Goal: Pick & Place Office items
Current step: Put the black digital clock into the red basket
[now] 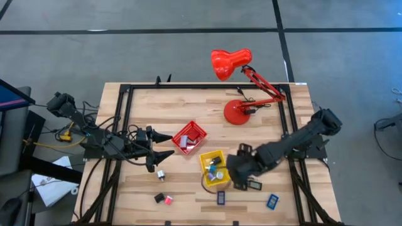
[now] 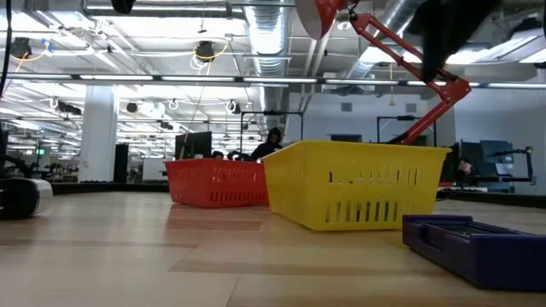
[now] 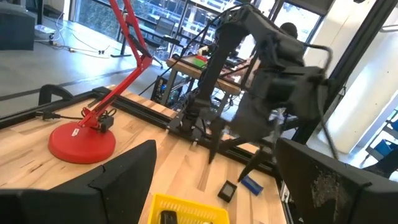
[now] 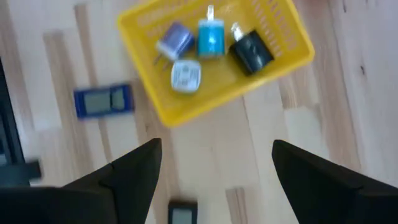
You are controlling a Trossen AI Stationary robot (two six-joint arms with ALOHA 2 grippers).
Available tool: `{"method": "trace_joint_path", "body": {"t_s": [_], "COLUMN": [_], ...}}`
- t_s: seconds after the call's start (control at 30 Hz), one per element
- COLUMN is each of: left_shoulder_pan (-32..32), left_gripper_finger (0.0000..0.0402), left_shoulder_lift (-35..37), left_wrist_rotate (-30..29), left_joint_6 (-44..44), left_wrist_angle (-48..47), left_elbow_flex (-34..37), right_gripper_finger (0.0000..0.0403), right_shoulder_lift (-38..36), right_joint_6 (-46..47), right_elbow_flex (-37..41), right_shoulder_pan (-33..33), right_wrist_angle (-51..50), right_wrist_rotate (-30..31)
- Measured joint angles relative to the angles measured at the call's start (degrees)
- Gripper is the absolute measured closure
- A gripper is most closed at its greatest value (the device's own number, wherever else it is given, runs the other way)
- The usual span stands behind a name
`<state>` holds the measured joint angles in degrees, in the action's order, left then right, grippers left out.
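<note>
The yellow tray [image 1: 212,168] [image 4: 211,56] holds several small pieces: a purple-blue block [image 4: 176,40], a blue one [image 4: 210,37], a black one [image 4: 252,53] and a white one [image 4: 185,76]. The red tray [image 1: 190,138] holds a grey piece. Loose on the table lie a flat blue rectangle [image 4: 104,99] [image 1: 221,197], a black piece [image 1: 254,185], a blue piece [image 1: 272,201], a white-grey piece [image 1: 161,176] and a black and pink pair [image 1: 163,199]. My right gripper [image 1: 240,176] [image 4: 216,149] hovers open beside the yellow tray's right side. My left gripper [image 1: 168,145] [image 3: 214,149] waits open, left of the red tray.
A big red desk lamp [image 1: 232,63] stands with its base [image 1: 237,113] at the table's far right. A black frame [image 1: 207,86] runs along the far edge and both sides. Cables bunch at the left arm's base [image 1: 119,135]. Some loose pieces lie between the trays and the near edge.
</note>
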<state>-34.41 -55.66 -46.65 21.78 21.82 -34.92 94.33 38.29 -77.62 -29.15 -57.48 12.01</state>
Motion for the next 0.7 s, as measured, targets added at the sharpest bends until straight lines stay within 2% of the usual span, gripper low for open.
{"method": "trace_joint_path", "body": {"t_s": [0.1,0.2,0.37,0.7], "left_shoulder_pan": [0.0,-0.02,-0.02,-0.02], "left_gripper_finger": [0.0078,0.0078,0.0078,0.0078], "left_shoulder_lift": [0.0,0.0,0.0,-0.02], "left_wrist_rotate": [0.01,0.0,0.0,-0.16], "left_joint_6": [0.05,1.01,2.94,5.24], "left_wrist_angle": [0.03,0.06,0.04,0.09], "left_elbow_flex": [0.0,0.0,0.0,0.0], "right_gripper_finger": [0.0104,0.0104,0.0104,0.0104], "right_shoulder_lift": [-0.9,-1.93,-4.12,-5.08], "right_joint_6": [2.72,8.54,15.4,16.95], "right_elbow_flex": [1.38,6.29,17.0,27.63], "right_shoulder_pan": [-4.3,-8.2,-12.94,-15.47], "right_wrist_angle": [-1.7,-1.28,7.32,18.45], "right_wrist_rotate": [1.82,0.33,-3.43,-6.05]}}
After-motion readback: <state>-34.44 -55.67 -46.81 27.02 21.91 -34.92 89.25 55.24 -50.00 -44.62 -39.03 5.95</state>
